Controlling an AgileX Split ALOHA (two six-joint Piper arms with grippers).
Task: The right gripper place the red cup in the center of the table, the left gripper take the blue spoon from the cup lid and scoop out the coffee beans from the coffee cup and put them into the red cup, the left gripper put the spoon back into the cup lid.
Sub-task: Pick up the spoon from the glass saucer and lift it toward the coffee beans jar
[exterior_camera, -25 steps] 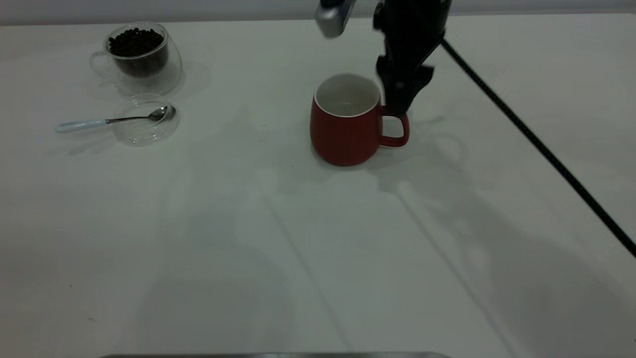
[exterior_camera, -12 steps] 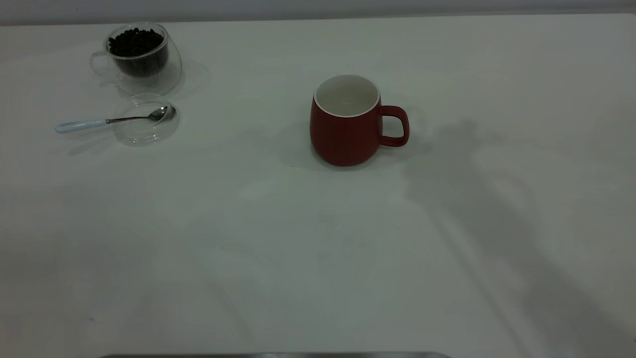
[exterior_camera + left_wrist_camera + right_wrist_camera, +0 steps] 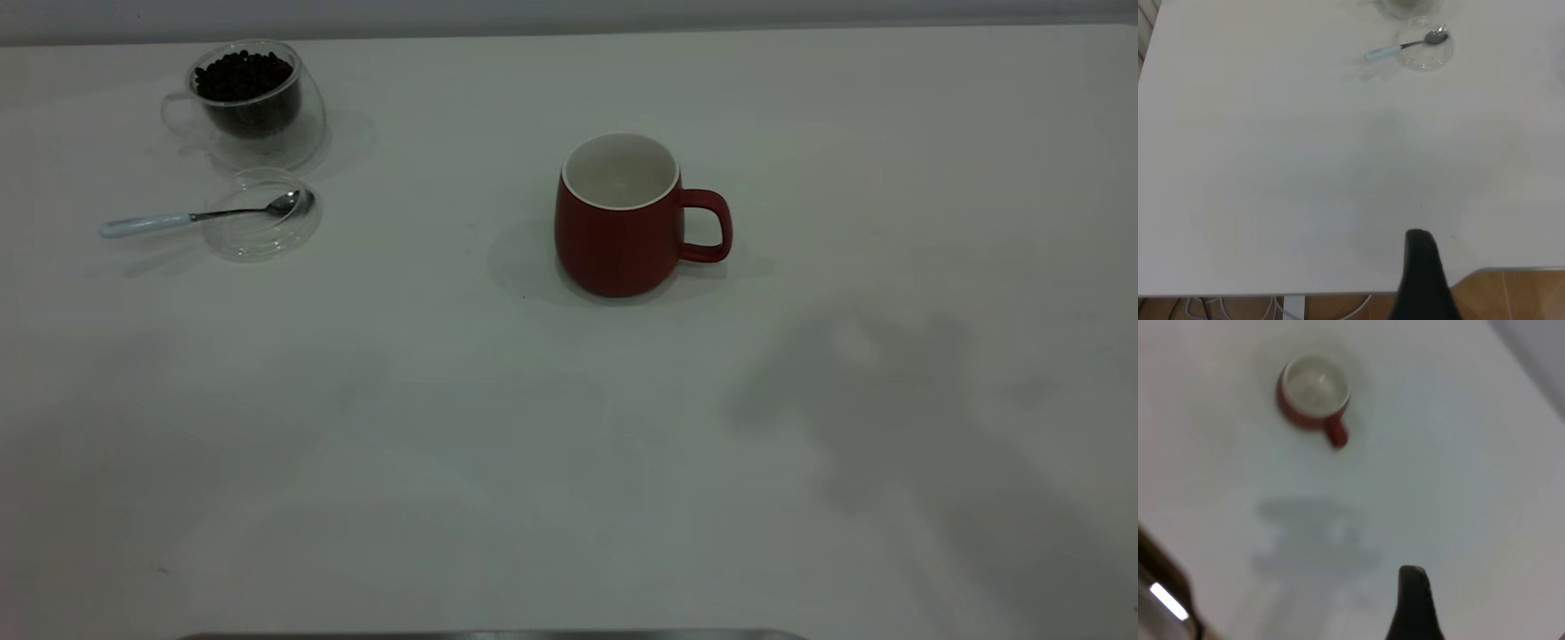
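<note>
You get no arm at all in the exterior view: just the table (image 3: 569, 498) with the red cup (image 3: 620, 218) upright a bit above frame centre, handle pointing right, white inside bare. Upper left of that view has the coffee cup (image 3: 253, 107) holding the coffee beans (image 3: 242, 78), and just below it the cup lid (image 3: 260, 215) lying flat with the blue spoon (image 3: 191, 216) across it, bowl resting in the lid, pale handle sticking out left onto the table. The wrist views give you what the exterior misses. In the left wrist view one dark finger of the left gripper (image 3: 1423, 280) pokes up at the bottom edge, over the near table border; spoon (image 3: 1403, 47) and lid (image 3: 1426, 52) sit far off at the top of that frame, well apart from it. In the right wrist view one finger of the right gripper (image 3: 1415, 603) shows at the bottom, high above the table, the red cup (image 3: 1313, 393) far off at upper left, nothing held near it. Only a single finger shows per gripper, so you cannot tell how wide either stands.
</note>
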